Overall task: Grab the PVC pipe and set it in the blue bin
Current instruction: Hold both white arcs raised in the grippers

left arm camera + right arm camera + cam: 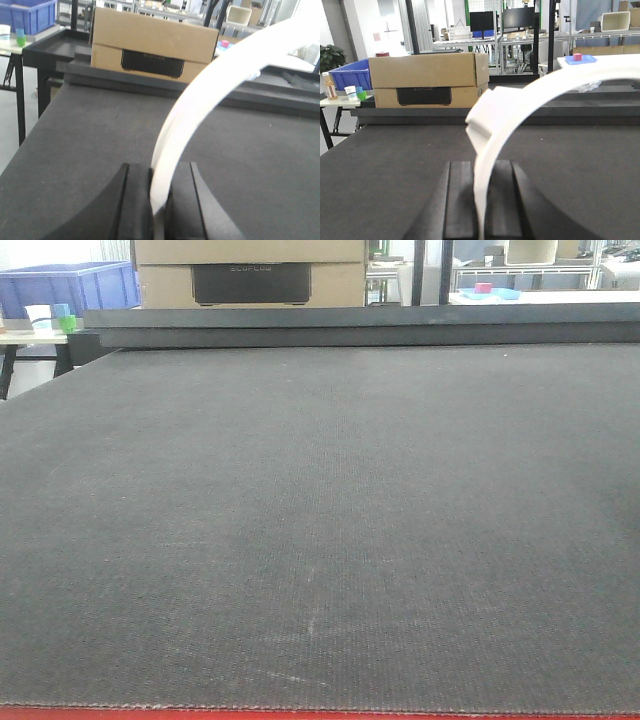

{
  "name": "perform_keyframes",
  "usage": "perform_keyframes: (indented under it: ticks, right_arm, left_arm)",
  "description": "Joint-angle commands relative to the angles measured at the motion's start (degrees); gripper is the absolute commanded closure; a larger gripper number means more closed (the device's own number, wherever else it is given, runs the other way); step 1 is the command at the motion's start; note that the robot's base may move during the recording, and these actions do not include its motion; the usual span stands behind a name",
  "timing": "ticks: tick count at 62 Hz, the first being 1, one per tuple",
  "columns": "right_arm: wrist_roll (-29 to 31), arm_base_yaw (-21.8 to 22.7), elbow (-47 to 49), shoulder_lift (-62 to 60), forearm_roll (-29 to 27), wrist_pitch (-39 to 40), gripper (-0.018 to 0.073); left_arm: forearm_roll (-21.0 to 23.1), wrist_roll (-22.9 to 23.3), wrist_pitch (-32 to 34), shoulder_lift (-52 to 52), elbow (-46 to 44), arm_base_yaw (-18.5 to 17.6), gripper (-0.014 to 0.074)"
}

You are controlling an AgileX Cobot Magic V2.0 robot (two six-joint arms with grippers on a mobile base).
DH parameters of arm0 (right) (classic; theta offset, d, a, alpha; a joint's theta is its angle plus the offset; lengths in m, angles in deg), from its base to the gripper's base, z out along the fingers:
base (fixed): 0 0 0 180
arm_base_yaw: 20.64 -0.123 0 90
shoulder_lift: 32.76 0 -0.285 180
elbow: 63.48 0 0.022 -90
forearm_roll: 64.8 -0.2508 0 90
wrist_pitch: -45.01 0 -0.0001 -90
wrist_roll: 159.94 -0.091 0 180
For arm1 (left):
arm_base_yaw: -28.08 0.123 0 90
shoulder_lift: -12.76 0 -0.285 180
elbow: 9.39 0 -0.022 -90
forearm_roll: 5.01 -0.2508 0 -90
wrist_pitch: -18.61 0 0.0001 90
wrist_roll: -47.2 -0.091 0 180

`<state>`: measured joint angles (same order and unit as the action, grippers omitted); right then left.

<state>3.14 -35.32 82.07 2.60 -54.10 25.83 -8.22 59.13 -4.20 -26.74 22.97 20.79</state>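
**White pipe [215,70] gripped; blue bin [65,285] not yet reached**

The dark table mat [320,540] fills the front view, which shows neither arm. A cardboard box [427,80] stands at its far edge. The bin sits on a side table beyond the far left corner, well apart from the pipe. The pipe is bent, not straight: from each set of fingers it rises, then arcs back toward the camera and to the right. Whether this is one pipe or two, I cannot tell. The left gripper [159,172] and right gripper [482,167] each pinch it narrowly. Grasping looks done and carrying is in hand; next comes a long move left, then release above the bin.
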Motion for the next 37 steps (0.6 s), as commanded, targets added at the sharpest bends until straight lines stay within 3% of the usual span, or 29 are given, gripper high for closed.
perform_keyframes:
  ticks: [1,37]
  right_arm:
    - [0.59,0.15,-0.11,-0.32,0.62,2.06,0.0728]
    - [0.59,0.15,-0.11,-0.32,0.62,2.06,0.0728]
  left_arm:
    - [-0.21,0.38,2.52,0.44,-0.04,0.28,0.0707]
    - [-0.21,0.38,2.66,0.44,-0.04,0.28,0.0707]
